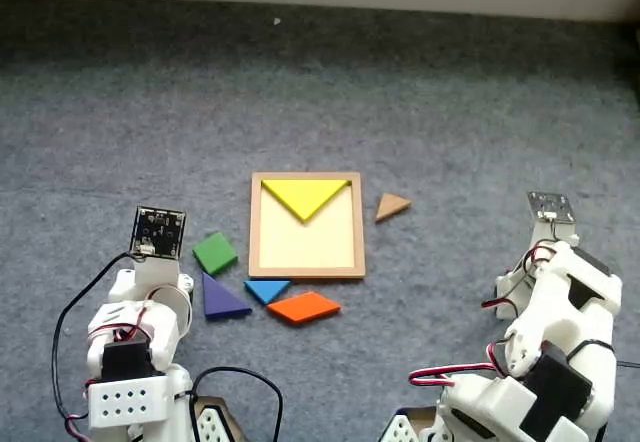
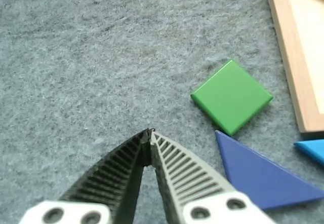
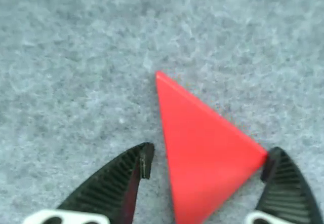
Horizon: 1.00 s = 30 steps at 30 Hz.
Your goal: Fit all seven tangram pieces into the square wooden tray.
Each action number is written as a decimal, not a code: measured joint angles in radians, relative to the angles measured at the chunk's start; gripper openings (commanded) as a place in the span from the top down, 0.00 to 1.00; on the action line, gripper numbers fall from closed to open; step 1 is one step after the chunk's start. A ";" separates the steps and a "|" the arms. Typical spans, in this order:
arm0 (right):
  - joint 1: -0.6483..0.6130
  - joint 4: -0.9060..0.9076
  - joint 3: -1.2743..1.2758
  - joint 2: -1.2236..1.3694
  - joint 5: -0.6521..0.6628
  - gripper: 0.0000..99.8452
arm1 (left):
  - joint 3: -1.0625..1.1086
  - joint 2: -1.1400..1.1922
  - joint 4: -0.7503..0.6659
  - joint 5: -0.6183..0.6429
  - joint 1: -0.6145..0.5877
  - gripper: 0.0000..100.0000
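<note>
The square wooden tray (image 1: 256, 230) lies mid-table with a yellow triangle (image 1: 303, 198) in its far half. A green square (image 1: 215, 253), a dark blue triangle (image 1: 222, 298), a light blue triangle (image 1: 267, 289) and an orange parallelogram (image 1: 303, 307) lie near its front left corner. A brown triangle (image 1: 391, 205) lies to its right. My left gripper (image 2: 150, 134) is shut and empty, just short of the green square (image 2: 232, 97) and beside the dark blue triangle (image 2: 260, 174). My right gripper (image 3: 209, 159) is open astride a red triangle (image 3: 202, 143), one fingertip (image 3: 274, 159) touching its corner.
Grey carpet covers the table. The left arm (image 1: 140, 327) stands at the front left, the right arm (image 1: 555, 307) at the front right. In the left wrist view the tray rim (image 2: 288, 57) and the light blue triangle (image 2: 311, 149) sit at the edge.
</note>
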 measured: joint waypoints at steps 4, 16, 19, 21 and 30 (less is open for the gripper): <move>0.008 0.000 -0.011 0.000 0.000 0.83 | 0.000 0.000 0.000 0.000 0.000 0.96; 0.011 0.008 0.002 -0.081 -0.002 0.84 | 0.000 0.000 0.000 0.000 0.000 0.96; 0.002 0.060 0.006 -0.166 -0.003 0.84 | 0.000 0.000 0.000 0.000 0.000 0.96; -0.020 0.084 0.009 -0.227 -0.003 0.84 | 0.000 0.000 0.000 0.000 0.000 0.96; -0.118 0.095 0.025 -0.334 -0.043 0.83 | 0.000 0.000 0.000 0.000 0.000 0.96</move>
